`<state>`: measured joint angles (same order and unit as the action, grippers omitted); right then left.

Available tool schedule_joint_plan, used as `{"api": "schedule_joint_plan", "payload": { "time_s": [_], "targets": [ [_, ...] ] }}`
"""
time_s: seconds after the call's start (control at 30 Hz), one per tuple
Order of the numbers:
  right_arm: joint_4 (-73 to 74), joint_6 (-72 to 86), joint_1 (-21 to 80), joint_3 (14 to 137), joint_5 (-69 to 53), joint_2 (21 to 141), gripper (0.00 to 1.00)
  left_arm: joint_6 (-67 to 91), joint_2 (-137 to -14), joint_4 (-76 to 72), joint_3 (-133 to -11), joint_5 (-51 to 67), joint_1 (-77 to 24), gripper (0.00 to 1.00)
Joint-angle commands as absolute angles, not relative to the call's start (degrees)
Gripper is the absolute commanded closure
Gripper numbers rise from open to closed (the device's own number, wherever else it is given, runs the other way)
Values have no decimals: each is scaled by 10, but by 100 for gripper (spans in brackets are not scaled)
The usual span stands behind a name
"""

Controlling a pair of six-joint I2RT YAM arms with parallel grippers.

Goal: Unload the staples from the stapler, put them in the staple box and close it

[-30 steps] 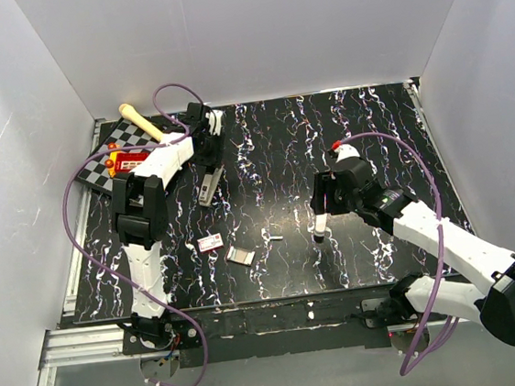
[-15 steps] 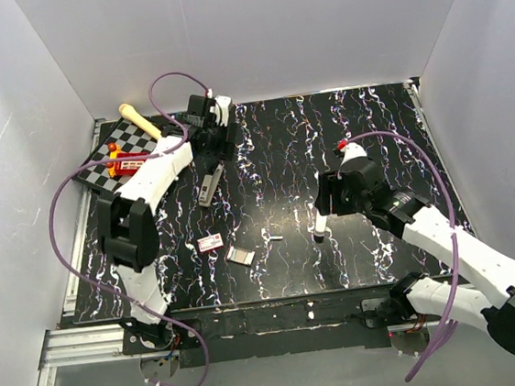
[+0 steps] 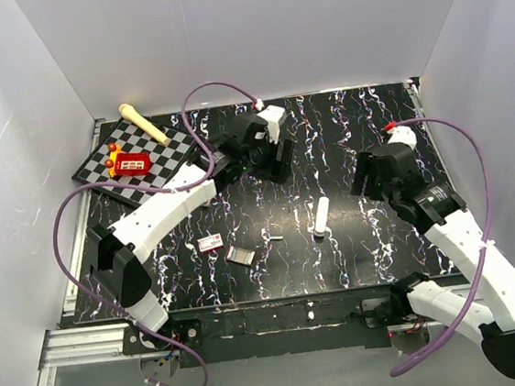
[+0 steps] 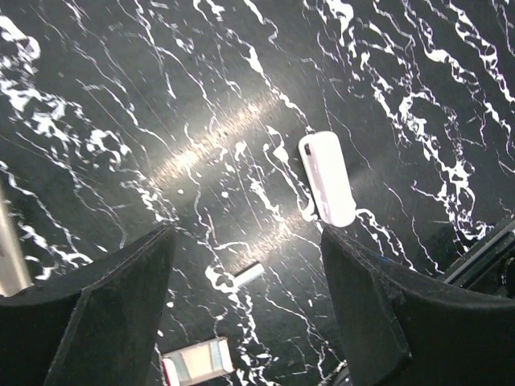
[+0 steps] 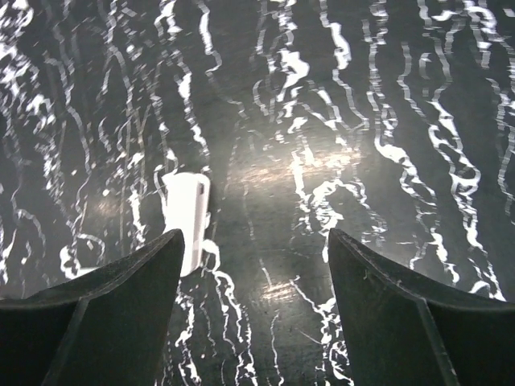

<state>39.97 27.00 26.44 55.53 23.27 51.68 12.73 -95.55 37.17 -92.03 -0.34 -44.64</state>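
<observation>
The staples lie as a short grey strip flat on the bench, toward the front and just left of the white stick, with no pincer touching them. Lying loose like that, they look to be out of the stapler, so the unloading seems done or nearly done. I cannot find the stapler in any view; it may be hidden beneath the left arm in the overhead view. The left pincer hangs over the middle of the bench, fingers spread wide with nothing between them, looking down on the strip and the stick. The right pincer is likewise released and empty, off to the right and apart from the stick, probably to leave the working area free.
</observation>
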Motion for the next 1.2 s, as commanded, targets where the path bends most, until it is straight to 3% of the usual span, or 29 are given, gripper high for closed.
{"api": "schedule_joint_plan", "payload": {
  "time_s": [0.0, 0.07, 0.43, 1.17],
  "targets": [
    [445, 301, 235, 581, 307, 503, 19, 180, -969, 374, -910, -18, -476, 28],
    [445, 319, 215, 571, 306, 504, 15, 190, -985, 373, -909, -37, -500, 28],
    [425, 368, 151, 517, 276, 502, 15, 261, -1081, 318, -915, -45, -562, 28],
    [382, 374, 146, 461, 232, 523, 15, 236, -1269, 366, -1099, -144, -606, 27]
  ]
}}
